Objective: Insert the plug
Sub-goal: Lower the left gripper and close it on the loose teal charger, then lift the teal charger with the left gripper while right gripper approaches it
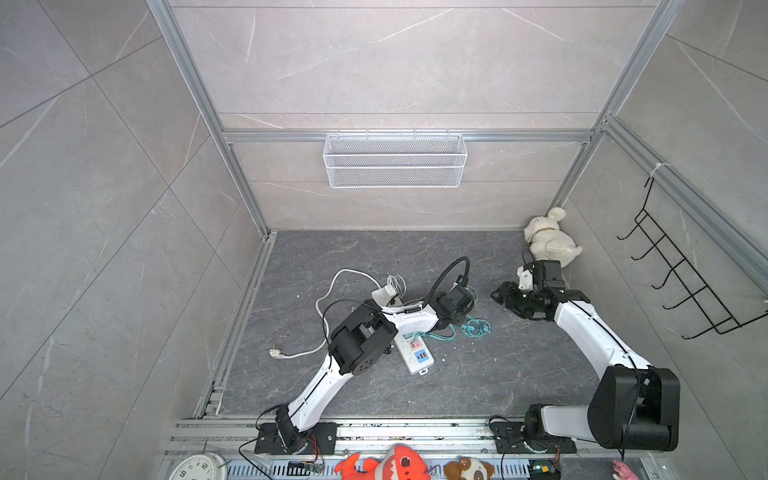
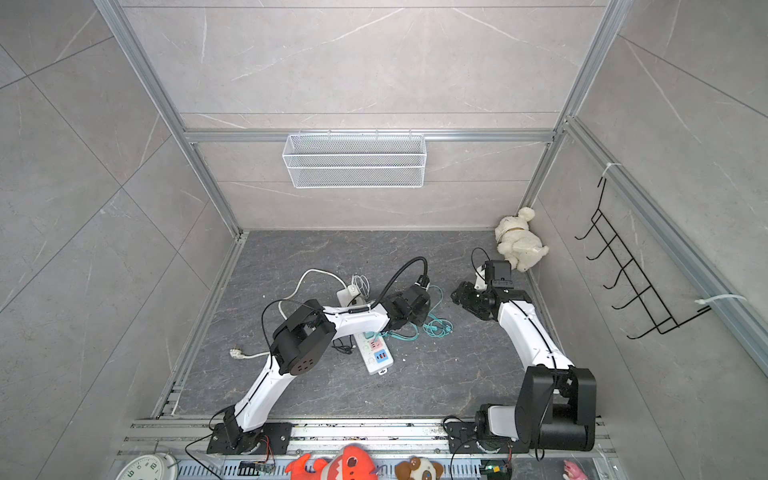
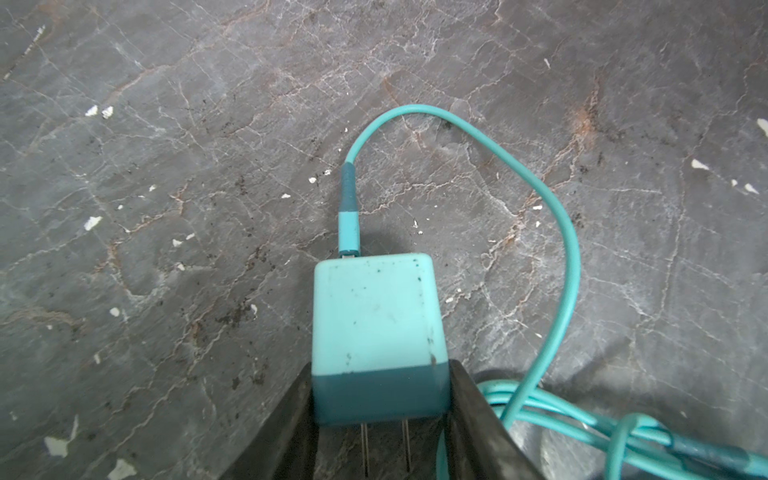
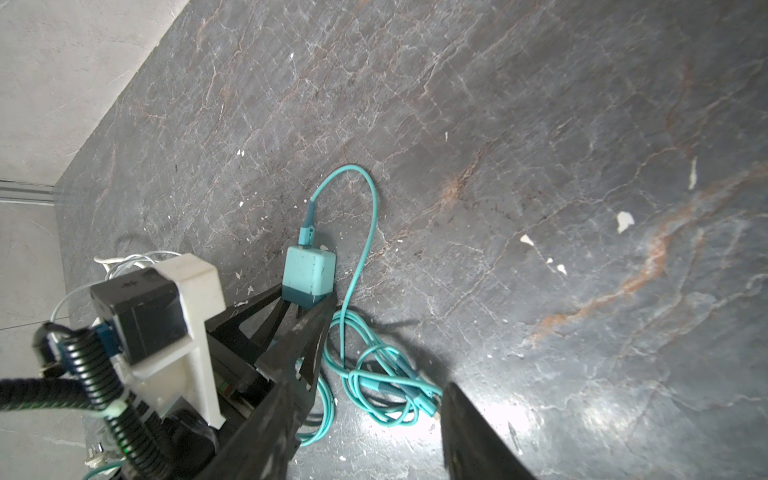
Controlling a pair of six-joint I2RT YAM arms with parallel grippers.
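The plug [image 3: 376, 324] is a teal cube with a darker base and two metal prongs, lying on the dark stone floor. Its teal cable [image 3: 569, 257] loops off into a tangle [image 4: 374, 374]. My left gripper [image 3: 380, 374] is shut on the plug's dark base, one finger on each side, prongs pointing back between the fingers. The right wrist view shows the same grip [image 4: 305, 299]. The white power strip [image 1: 415, 353] lies partly under my left forearm in both top views. My right gripper [image 1: 498, 296] hangs open and empty to the right of the cable tangle.
A white charger with coiled white wire [image 1: 388, 291] and a white cord ending in a plug [image 1: 276, 353] lie left of the strip. A plush dog [image 1: 548, 241] sits in the back right corner. A wire basket [image 1: 395, 160] and black hook rack [image 1: 681, 282] hang on the walls.
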